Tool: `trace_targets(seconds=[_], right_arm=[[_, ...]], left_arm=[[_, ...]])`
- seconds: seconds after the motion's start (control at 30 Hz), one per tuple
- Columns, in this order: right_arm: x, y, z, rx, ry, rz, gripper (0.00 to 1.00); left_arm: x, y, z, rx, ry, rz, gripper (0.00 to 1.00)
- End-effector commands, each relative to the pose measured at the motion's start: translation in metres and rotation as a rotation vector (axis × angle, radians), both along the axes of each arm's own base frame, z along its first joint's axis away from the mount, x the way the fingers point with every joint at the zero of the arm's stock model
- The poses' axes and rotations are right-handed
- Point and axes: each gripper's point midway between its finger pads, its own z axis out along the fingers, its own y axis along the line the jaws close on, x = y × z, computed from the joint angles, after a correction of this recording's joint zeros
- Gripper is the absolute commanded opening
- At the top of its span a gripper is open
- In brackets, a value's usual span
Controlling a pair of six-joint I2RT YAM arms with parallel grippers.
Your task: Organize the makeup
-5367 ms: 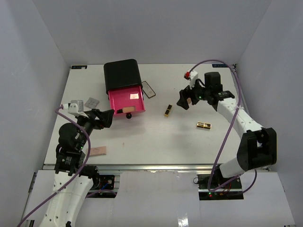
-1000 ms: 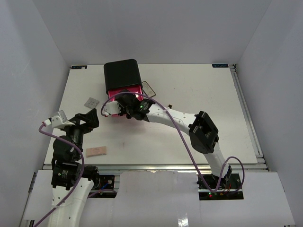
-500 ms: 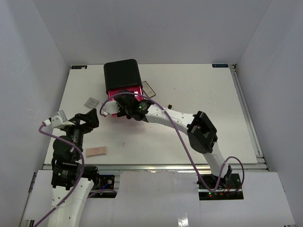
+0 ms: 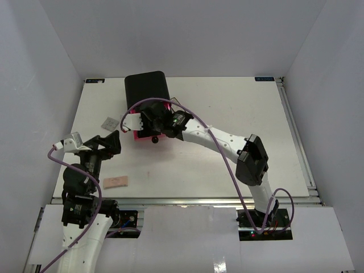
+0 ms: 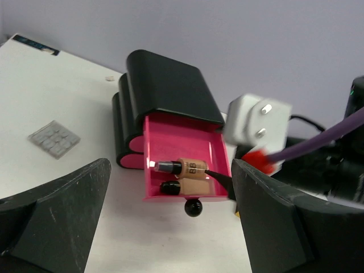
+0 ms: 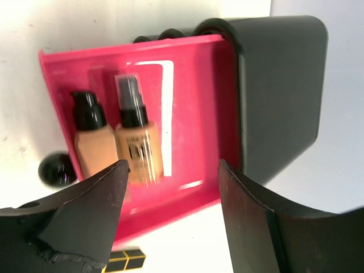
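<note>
Open and empty, the right gripper (image 6: 173,170) hangs just above the rounded black box's (image 6: 278,91) pink plastic drawer (image 6: 193,85), where two beige, dark-capped foundation bottles (image 6: 139,149) lie side by side; the left gripper (image 5: 170,170), jaws wide and empty, faces the drawer's front. A low finger could snag the drawer's wall on withdrawal, rolling the bottles out.

Foundation bottle (image 5: 190,167) print too blurred

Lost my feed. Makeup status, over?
Right pincer open, empty, over pink drawer. Left pincer open, standing off. Two foundation bottles lying in drawer. Lipstick outside, beside it.
</note>
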Motion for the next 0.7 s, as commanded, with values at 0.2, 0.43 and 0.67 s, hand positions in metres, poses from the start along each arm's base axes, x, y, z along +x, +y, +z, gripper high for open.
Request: trace_targets(seconds=[0.2, 0.43, 0.67], right_arm=[[-0.028, -0.112, 0.083, 0.425, 0.480, 0.125, 0.62], [-0.110, -0.178, 0.023, 0.554, 0.679, 0.228, 0.21], [-0.080, -0.241, 0.015, 0.820, 0.613, -0.020, 0.13]], left_arm=[[0.013, -0.086, -0.024, 0.061, 0.079, -0.486, 0.81], [0.019, -0.126, -0.089, -0.206, 0.412, -0.628, 0.30], [0.011, -0.125, -0.158, -0.518, 0.596, -0.461, 0.19]])
